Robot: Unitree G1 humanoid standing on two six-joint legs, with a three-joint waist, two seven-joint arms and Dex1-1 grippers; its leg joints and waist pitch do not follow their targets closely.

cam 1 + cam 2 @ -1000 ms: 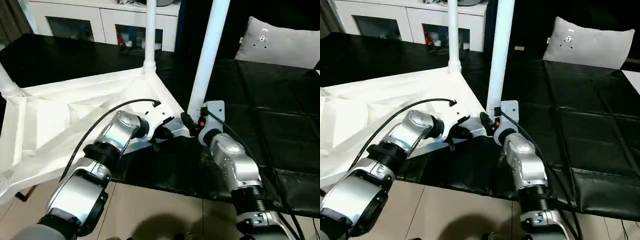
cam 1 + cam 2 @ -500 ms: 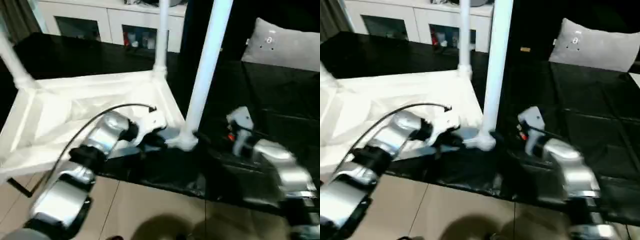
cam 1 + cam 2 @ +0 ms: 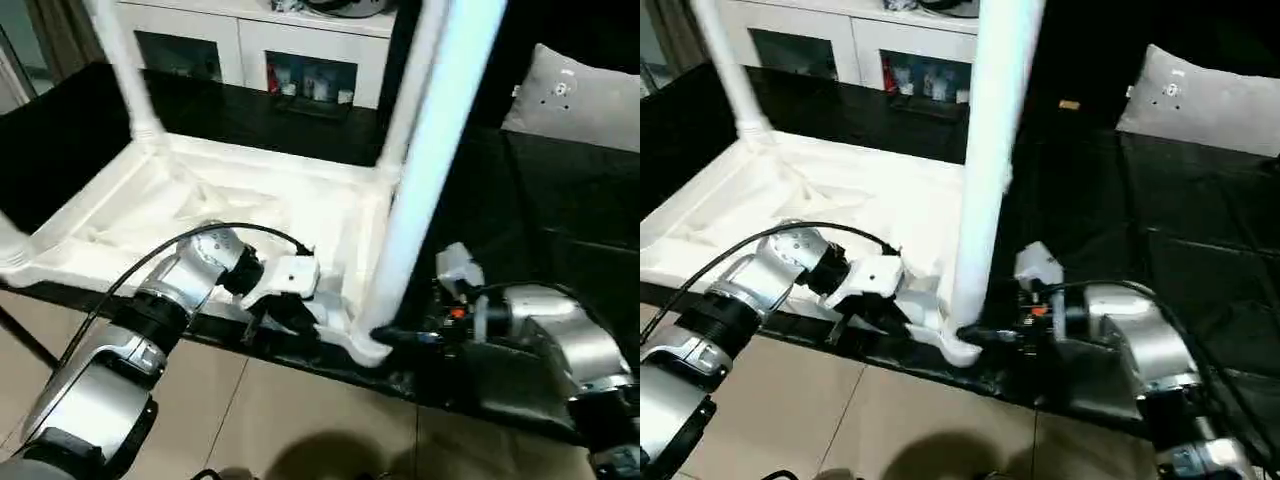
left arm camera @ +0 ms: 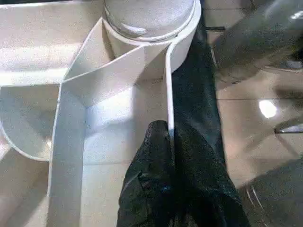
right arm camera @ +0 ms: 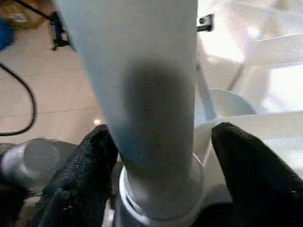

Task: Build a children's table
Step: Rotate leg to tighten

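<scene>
Tabletop (image 3: 250, 200) lies upside down on black mat (image 3: 560, 250), legs up. Left gripper (image 4: 169, 156) pinches the thin rim wall beside the near corner socket (image 3: 958, 345). Right gripper (image 5: 156, 156) straddles near leg (image 3: 990, 170) low down; contact unclear.

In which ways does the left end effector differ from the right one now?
The left end effector is shut on the thin rim of the table top; the right end effector is open. The left pinches a flat wall, while the right straddles the round leg near its base. Both work at the same corner.
</scene>
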